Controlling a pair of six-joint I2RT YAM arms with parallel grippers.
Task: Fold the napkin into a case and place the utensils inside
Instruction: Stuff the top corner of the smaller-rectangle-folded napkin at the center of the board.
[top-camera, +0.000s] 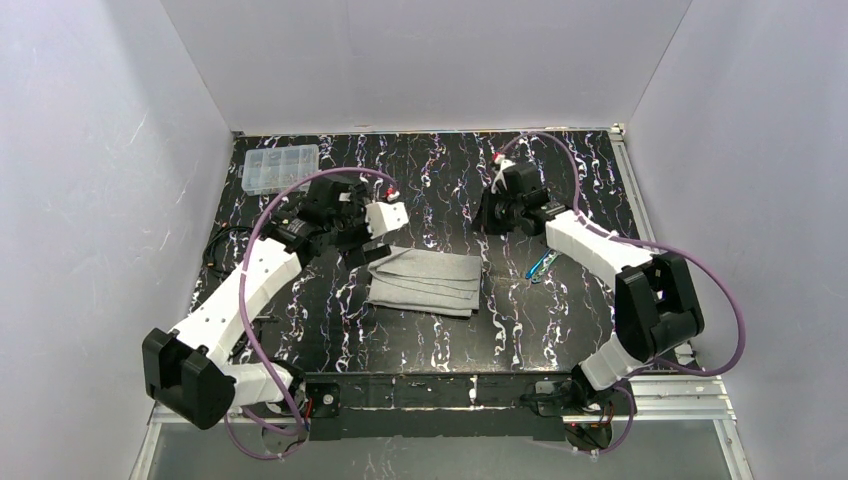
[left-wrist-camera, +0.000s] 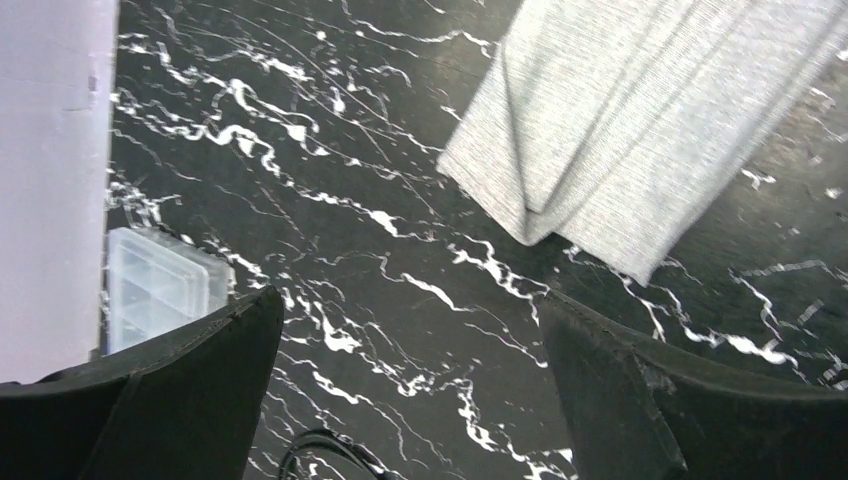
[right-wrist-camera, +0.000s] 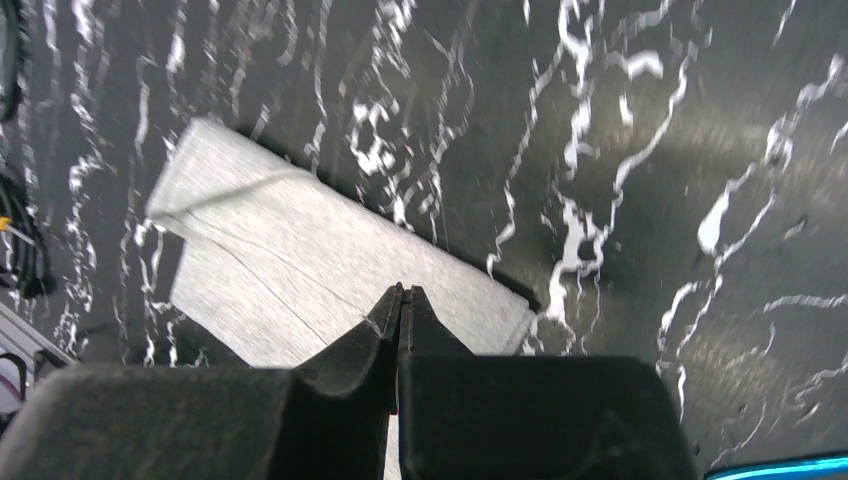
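The worktop (top-camera: 560, 330) is black, streaked all over with thin white marble-like veins. At its middle the napkin (top-camera: 425, 281) is a plain light grey with a fine matte weave. Just right of it lies a bright blue utensil (top-camera: 541, 266). The compartment box (top-camera: 281, 167) at the far left is clear. The cables (top-camera: 742, 320) are purple, the arms (top-camera: 245, 290) white and black, the fingers (left-wrist-camera: 180, 400) matte black, and the walls (top-camera: 420, 60) pale lilac-white.

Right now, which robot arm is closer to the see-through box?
Left. The left arm ends close beside the clear box, on its right; the right arm ends much farther right, beyond the napkin.
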